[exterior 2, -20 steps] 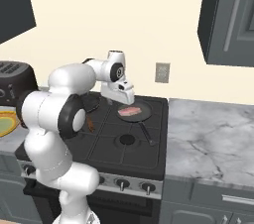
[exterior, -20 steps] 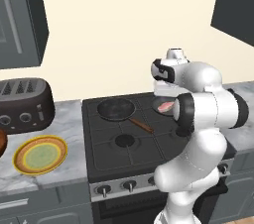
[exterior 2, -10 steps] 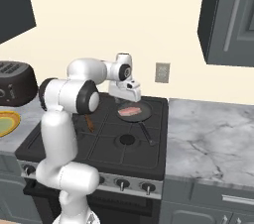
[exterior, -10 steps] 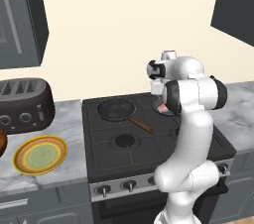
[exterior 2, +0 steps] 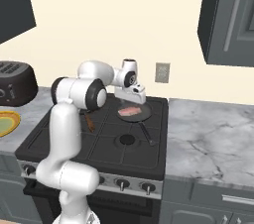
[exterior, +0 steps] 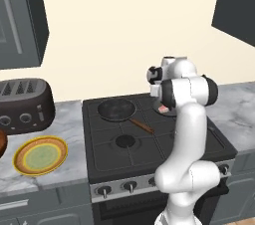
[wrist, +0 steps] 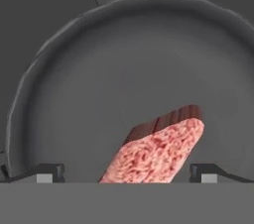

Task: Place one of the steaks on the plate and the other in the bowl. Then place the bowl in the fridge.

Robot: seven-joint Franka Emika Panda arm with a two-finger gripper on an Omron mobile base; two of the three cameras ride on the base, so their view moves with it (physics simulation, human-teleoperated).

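My gripper (wrist: 126,171) hangs over a dark frying pan (wrist: 74,84), jaws spread wide with nothing between them; in the hand view the two finger tips (wrist: 49,172) stand at the lower left and lower right. Between them, at the bottom centre, a steak (wrist: 158,151) lies on the pan floor, pink and marbled, one brown edge turned up.

In the right base view that pan (exterior 2: 141,115) sits just right of the frame's centre on the back of the black stove (exterior 2: 64,141), with the steak (exterior 2: 129,112) in it and my gripper (exterior 2: 134,95) just above.

In the left base view a second, empty pan (exterior: 116,109) sits at centre. The yellow-rimmed plate (exterior: 40,155) lies at the lower left on the grey counter (exterior: 69,124), below a dark toaster (exterior: 22,105).
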